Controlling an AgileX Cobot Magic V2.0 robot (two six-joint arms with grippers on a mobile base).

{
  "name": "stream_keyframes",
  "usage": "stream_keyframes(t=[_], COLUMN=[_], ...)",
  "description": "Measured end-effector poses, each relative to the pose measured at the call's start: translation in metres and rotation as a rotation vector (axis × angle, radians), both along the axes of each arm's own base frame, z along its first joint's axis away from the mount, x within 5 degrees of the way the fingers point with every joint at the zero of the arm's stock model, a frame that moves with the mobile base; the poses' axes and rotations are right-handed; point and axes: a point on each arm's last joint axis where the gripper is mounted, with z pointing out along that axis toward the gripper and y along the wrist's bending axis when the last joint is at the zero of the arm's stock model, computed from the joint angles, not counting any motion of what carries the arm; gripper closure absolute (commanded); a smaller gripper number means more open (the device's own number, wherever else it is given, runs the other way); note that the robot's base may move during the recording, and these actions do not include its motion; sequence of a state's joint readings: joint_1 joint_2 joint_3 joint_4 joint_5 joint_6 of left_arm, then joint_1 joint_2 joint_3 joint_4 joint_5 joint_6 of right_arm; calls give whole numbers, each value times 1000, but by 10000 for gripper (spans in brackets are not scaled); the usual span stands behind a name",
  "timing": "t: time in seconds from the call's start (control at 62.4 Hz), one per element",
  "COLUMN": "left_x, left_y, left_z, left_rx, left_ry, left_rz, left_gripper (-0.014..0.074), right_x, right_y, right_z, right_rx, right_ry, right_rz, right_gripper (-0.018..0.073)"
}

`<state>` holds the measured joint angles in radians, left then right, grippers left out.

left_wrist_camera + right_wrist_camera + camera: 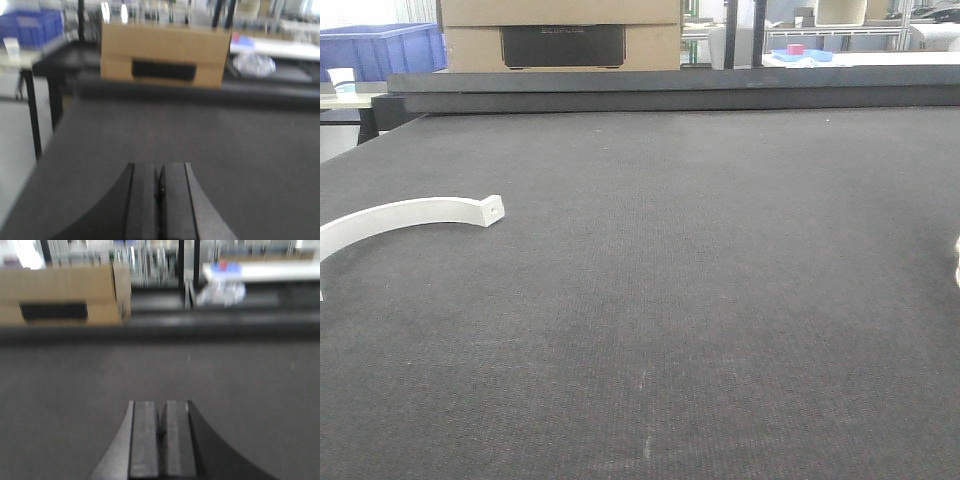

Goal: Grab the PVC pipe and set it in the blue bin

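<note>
A small whitish piece (956, 262), cut off by the right edge of the front view, lies on the dark table (700, 300); it looks like the PVC pipe, and only a sliver shows. The blue bin (378, 50) stands beyond the table's far left corner and shows blurred in the left wrist view (30, 27). My left gripper (160, 167) is shut and empty above the table mat. My right gripper (160, 405) is shut and empty above the mat too. Neither gripper shows in the front view.
A white curved strip (405, 215) with a hole in its end lies at the table's left. A cardboard box (560, 35) stands behind the raised far edge (670, 90). A blue tray with a red object (801, 53) sits on a far white table.
</note>
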<state>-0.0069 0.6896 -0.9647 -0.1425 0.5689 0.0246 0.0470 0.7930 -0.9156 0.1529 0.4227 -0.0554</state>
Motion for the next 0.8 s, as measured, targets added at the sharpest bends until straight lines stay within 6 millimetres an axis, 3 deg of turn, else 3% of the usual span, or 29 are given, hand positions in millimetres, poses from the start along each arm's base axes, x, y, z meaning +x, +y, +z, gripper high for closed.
stream_keyframes(t=[0.112, 0.289, 0.577, 0.801], left_x=[25, 65, 115, 132], left_y=[-4, -9, -10, -10], left_z=[-8, -34, -81, -102], left_rx=[-35, -75, -87, -89], left_ry=[180, 431, 671, 761], left_rz=[-35, -70, -69, -66], left_gripper=[707, 707, 707, 707], right_x=[37, 86, 118, 128], right_y=[4, 8, 11, 15], right_z=[-10, -50, -111, -126], right_rx=[-12, -30, -38, 9], right_ry=[221, 571, 914, 960], right_rz=[25, 56, 77, 85], right_gripper=[727, 727, 727, 727])
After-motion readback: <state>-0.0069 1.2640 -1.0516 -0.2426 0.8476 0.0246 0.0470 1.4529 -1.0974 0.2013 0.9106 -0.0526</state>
